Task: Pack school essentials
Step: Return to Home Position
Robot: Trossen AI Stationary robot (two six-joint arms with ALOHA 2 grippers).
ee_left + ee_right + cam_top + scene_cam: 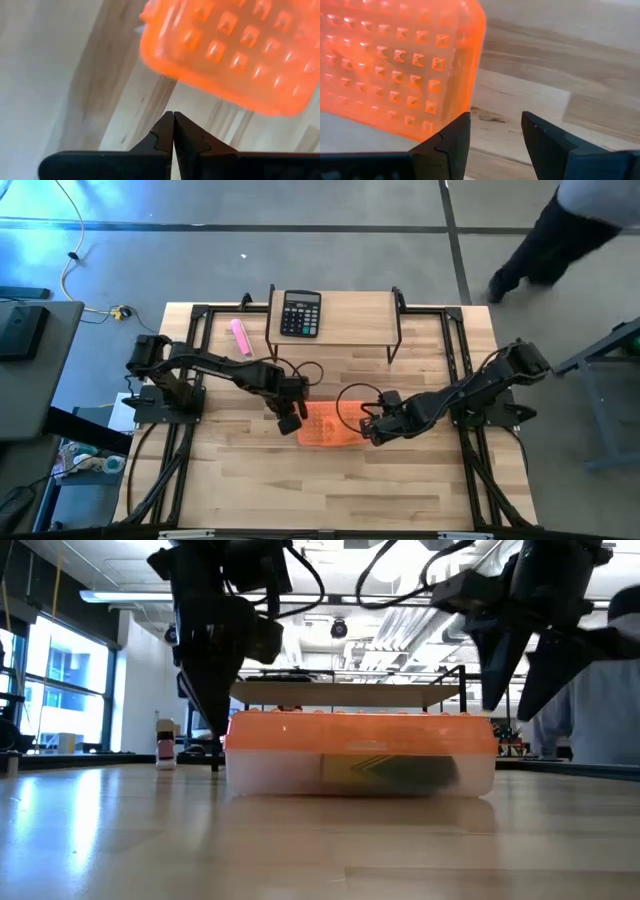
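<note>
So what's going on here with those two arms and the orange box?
An orange box sits shut in the middle of the table, with something yellow-green showing through its clear base. The left gripper hangs by its left side, fingers shut and empty. The right gripper hangs by its right side, fingers open and empty. A calculator and a pink marker lie outside the box, at the back.

light: bright overhead | window [55, 690] daylight (far left, low view) | tabletop [300, 840] sheen | arms [210, 650] silhouetted
</note>
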